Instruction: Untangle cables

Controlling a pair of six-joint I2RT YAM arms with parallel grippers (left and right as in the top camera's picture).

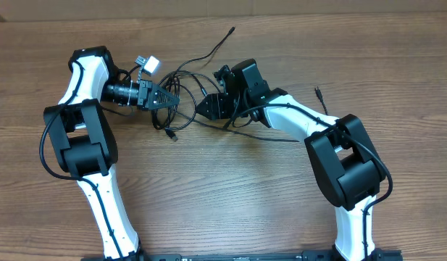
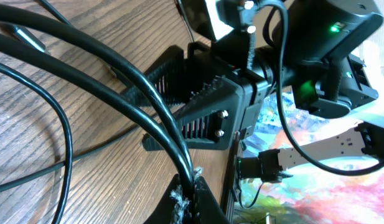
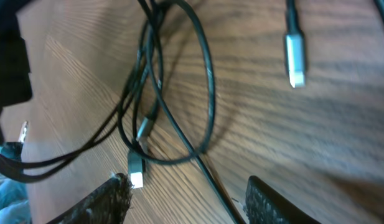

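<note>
Though tight in left fingers (image 2: pixel 199 209), cables (image 3: pixel 209 87) in loops on the table (image 1: pixel 230 188).

— The table (image 3: pixel 316 143) ahead of the right gripper (image 3: pixel 188 194): wood, visible grain, matt.
— And the cables (image 3: pixel 207 81) lying on it there?
— Smooth black sheath, slightly glossy. The plug (image 3: pixel 294 59) further out is bright bare metal.
— The gripper's fingers (image 2: pixel 201 106)?
— Ribbed black plastic, matt. Its pads (image 3: pixel 114 196) look rough, fuzzy at the edges. The arm (image 1: pixel 295 117) behind is glossy white plastic.
</note>
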